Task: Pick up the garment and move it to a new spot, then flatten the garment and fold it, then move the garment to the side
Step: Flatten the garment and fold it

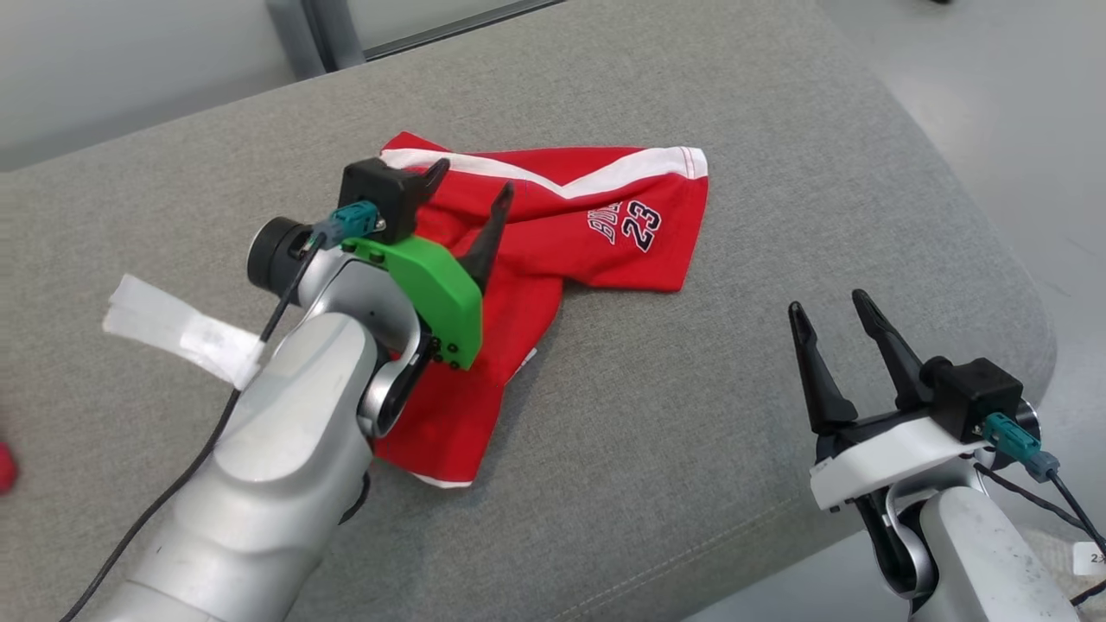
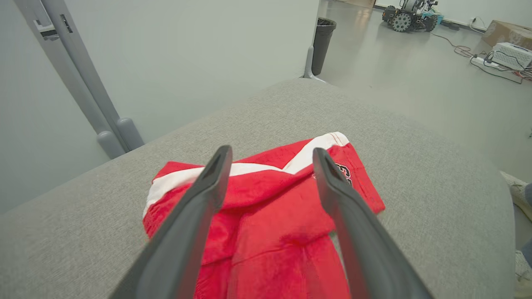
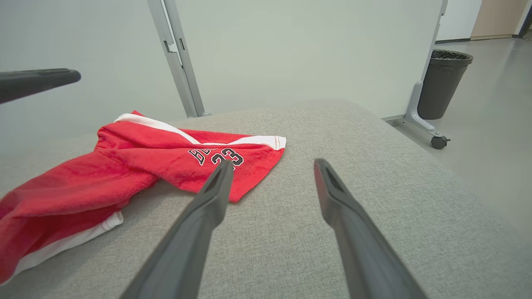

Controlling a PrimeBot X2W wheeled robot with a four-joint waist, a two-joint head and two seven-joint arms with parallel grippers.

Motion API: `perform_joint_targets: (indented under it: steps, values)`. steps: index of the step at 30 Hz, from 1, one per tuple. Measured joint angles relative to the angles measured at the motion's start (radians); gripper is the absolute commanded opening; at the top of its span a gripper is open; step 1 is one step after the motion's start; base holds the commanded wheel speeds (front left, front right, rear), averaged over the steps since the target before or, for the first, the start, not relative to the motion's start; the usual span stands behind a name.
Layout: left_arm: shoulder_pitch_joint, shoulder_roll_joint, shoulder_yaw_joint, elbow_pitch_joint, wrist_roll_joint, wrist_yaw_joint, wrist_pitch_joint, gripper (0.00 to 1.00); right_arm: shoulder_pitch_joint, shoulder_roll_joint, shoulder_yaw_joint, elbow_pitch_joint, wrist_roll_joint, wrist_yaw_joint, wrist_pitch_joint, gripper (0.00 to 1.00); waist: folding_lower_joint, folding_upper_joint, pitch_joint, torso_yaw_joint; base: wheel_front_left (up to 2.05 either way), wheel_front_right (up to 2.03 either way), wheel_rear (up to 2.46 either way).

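Observation:
The garment [image 1: 596,225] is a pair of red shorts with white stripes and a printed "23", lying crumpled on the grey cushion [image 1: 734,112]. It also appears in the left wrist view [image 2: 270,216] and the right wrist view [image 3: 137,166]. My left gripper [image 1: 471,194] hovers over the garment's left part, open, with nothing between its fingers [image 2: 208,182]. My right gripper [image 1: 829,311] stands open near the cushion's front right edge, apart from the garment, and nothing sits between its dark fingers [image 3: 216,187].
A strip of white tape [image 1: 181,328] is stuck to my left arm's cable. A small red object [image 1: 7,466] peeks in at the left edge. Beyond the cushion are a grey partition post [image 3: 178,62], a dark bin [image 3: 442,83] and bare floor.

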Motion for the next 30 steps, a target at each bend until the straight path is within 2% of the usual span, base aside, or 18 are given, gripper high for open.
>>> perform_joint_targets:
  steps: [6,12,22,30]
  values:
    - [0.09,0.076,0.008,-0.007,0.006,0.006,-0.023,1.0,0.009,-0.019,-0.016,0.0,-0.017,0.0,0.0,1.0,0.0,0.0,-0.031,0.03,0.0,0.0,0.0]
    - [0.144,0.108,0.023,-0.035,0.006,0.019,-0.048,1.0,0.024,-0.028,-0.022,0.004,-0.034,0.0,0.0,1.0,0.0,0.0,-0.057,0.049,0.0,0.0,0.0]
    - [0.182,0.114,0.035,-0.079,-0.016,0.034,-0.033,1.0,0.038,-0.023,-0.015,0.001,-0.035,0.002,0.0,1.0,0.0,0.0,-0.056,0.063,0.0,0.0,0.0]
    - [0.143,0.118,0.054,-0.056,-0.032,0.058,0.085,1.0,0.028,0.005,0.012,-0.004,-0.035,0.019,0.0,1.0,0.0,0.0,-0.018,0.043,0.0,0.0,0.0]
